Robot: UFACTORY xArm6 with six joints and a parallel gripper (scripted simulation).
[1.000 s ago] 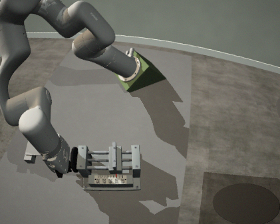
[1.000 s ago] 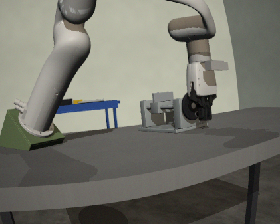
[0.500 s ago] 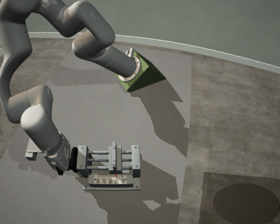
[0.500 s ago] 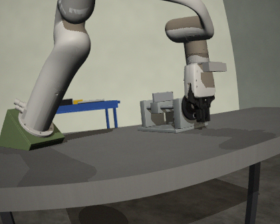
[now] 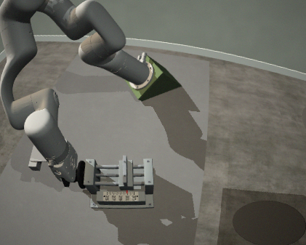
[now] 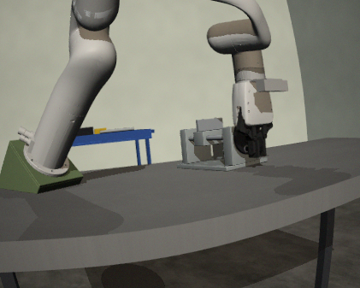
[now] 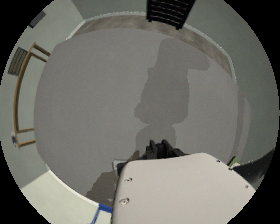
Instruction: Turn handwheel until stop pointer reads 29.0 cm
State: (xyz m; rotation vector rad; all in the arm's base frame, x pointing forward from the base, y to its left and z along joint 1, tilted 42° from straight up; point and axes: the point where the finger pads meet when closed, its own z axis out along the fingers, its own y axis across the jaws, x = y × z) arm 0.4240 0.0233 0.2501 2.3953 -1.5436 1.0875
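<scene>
At the fixture's end, fingers (image 6: 254, 144) clamp the handwheel (image 5: 81, 173).

The arm rises from its base at about 12 o'clock in the top view, arches high, and comes down toward 7 o'clock. Its wrist points steeply down, low over the tabletop (image 6: 192, 194). The end effector (image 6: 253, 144) is clamped on the handwheel (image 5: 81, 174), fingers narrowly apart.

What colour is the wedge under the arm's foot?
Green; the wedge shows best in the exterior view.
</scene>
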